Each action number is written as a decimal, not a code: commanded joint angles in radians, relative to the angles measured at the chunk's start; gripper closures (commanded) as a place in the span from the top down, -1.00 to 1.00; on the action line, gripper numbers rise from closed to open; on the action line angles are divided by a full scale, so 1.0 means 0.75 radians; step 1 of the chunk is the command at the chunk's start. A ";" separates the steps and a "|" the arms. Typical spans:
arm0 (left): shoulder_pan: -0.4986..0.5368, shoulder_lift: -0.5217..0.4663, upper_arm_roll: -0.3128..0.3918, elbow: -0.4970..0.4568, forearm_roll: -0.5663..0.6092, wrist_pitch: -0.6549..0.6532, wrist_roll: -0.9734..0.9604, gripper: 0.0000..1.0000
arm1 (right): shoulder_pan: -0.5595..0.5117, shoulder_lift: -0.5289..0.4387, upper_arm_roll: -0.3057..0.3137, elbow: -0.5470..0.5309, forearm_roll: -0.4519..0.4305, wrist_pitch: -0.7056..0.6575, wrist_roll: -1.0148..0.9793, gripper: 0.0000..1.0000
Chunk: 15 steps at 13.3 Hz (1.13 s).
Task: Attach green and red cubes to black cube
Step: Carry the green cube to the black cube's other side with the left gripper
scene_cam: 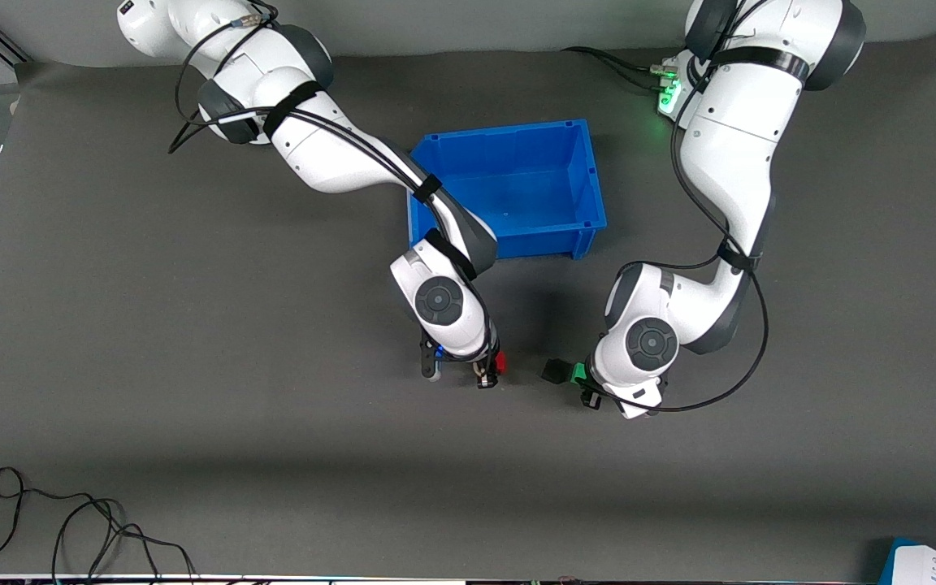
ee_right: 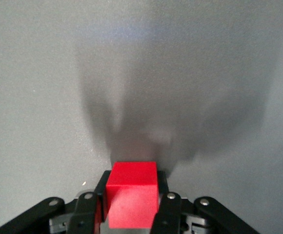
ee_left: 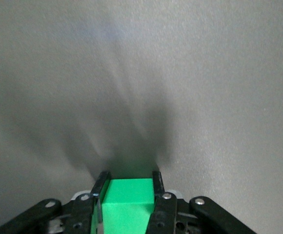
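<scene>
Matte grey covers the worktop (scene_cam: pixel 192 325), a smooth, dull sheet with soft shadows under both arms. The red cube (ee_right: pixel 131 195) is plain, solid and sharp-edged, its faces evenly coloured with a faint grain; the right gripper (ee_right: pixel 131 197) is clenched on it, black fingers (ee_right: pixel 162 195) pressed against two opposing sides, one flat face turned up toward the wrist camera and one edge running straight between the fingers. In the front view this cube (scene_cam: pixel 500 362) shows as a small red spot at the right gripper (scene_cam: pixel 491 370), held low over the worktop nearer the camera than the bin (scene_cam: pixel 517 236), a glossy blue plastic box with upright walls and a rimmed lip. The green cube (ee_left: pixel 127 207) is of the same square build, bright and uniform, and the left gripper (ee_left: pixel 128 195) grasps it the same way, fingers (ee_left: pixel 157 187) flat on two sides and its faces square to them. From the front the green cube (scene_cam: pixel 576 373) sits at the tip of the left gripper (scene_cam: pixel 586 382), and the black cube (scene_cam: pixel 553 371) is touching it on the side facing the right arm's end, matte and dark, its edges roughly in line with the green one. The pair forms a short row whose long axis runs along the worktop toward the red cube, which stands apart from the black cube with a gap of bare grey between them. A thin black cable (scene_cam: pixel 70 528) loops on the worktop near the camera.
</scene>
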 commanded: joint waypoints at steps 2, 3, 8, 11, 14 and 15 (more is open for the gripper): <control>-0.039 0.024 0.010 0.037 -0.017 0.001 -0.020 -1.00 | 0.004 -0.028 0.000 -0.018 -0.014 -0.015 -0.012 -0.66; -0.039 0.026 0.010 0.037 -0.017 0.001 -0.020 -1.00 | 0.006 -0.028 0.002 -0.018 -0.014 0.001 -0.012 -0.66; -0.067 0.041 0.010 0.077 -0.017 0.001 -0.071 -1.00 | 0.025 -0.024 0.010 -0.018 -0.014 0.085 0.001 -0.66; -0.094 0.039 0.010 0.084 -0.025 -0.001 -0.106 -1.00 | 0.043 -0.020 0.014 -0.018 -0.014 0.125 -0.001 -0.66; -0.102 0.039 0.010 0.084 -0.025 0.001 -0.143 -1.00 | 0.066 -0.018 0.012 -0.020 -0.014 0.136 0.001 -0.66; -0.104 0.043 0.010 0.086 -0.025 0.001 -0.143 -1.00 | 0.066 -0.014 0.010 -0.020 -0.014 0.138 0.001 -0.66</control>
